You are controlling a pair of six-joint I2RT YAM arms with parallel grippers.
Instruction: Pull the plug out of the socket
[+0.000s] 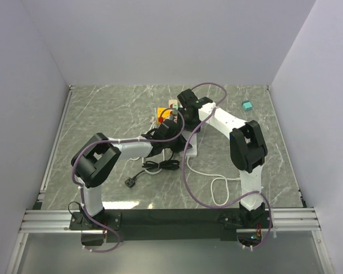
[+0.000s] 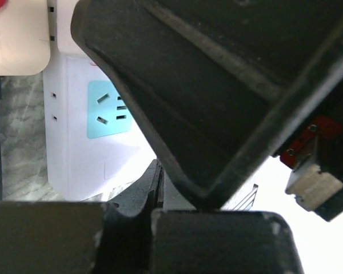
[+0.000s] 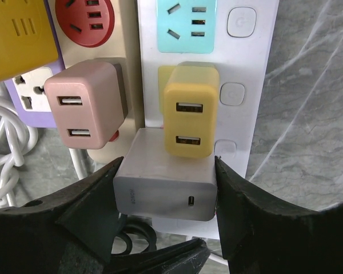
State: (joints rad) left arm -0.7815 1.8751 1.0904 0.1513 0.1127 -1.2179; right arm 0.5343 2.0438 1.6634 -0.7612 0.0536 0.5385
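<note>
Marble table (image 1: 103, 114); grey plug (image 3: 166, 184) crosswise, apparently.

A faint power sign is showing on the top square button (image 3: 240, 21) of the white power strip (image 3: 262, 74), while the small grey print running sideways on the white charger (image 3: 166, 185) is proving too small to read.
</note>
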